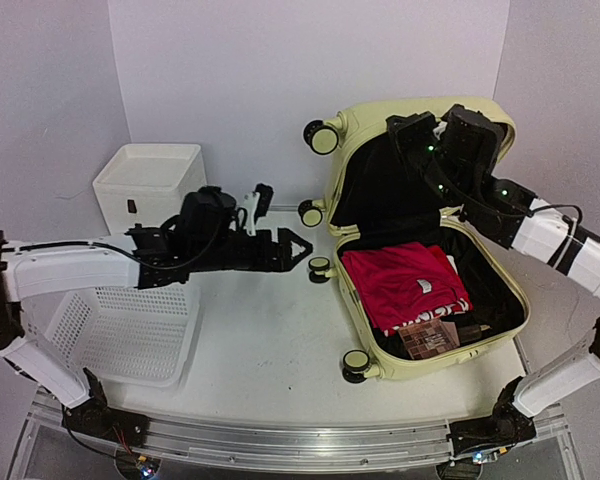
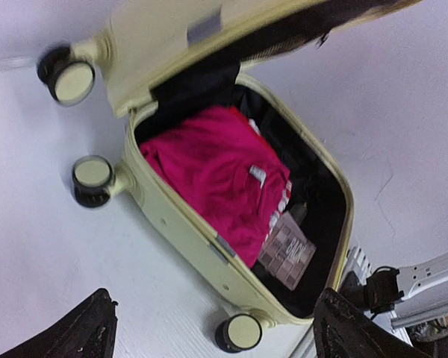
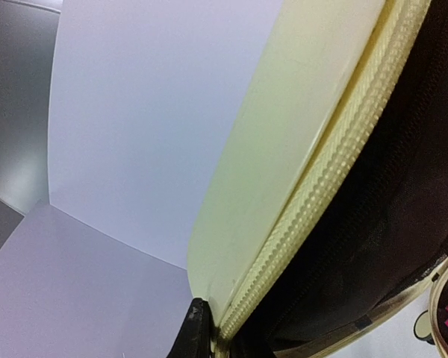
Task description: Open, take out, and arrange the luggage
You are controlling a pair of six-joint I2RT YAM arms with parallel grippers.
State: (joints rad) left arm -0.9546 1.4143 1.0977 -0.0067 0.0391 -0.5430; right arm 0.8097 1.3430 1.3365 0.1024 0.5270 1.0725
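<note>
On the table's right half the luggage (image 1: pixel 365 125) lies open, its long axis running away from you. Your right gripper (image 1: pixel 412 138) pinches its raised lid rim. Your left gripper (image 1: pixel 300 250), spread wide, sits just left of it, nearer the red shirt (image 1: pixel 405 280).

Red folded cloth (image 1: pixel 395 280) hides part of the floor of the pale yellow hard suitcase (image 1: pixel 365 122); one black-and-yellow wheel (image 2: pixel 69 78) looks blurry.

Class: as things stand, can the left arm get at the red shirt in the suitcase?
Probably yes: the lid stands open, the red shirt lies uncovered, and the open left gripper faces it.
</note>
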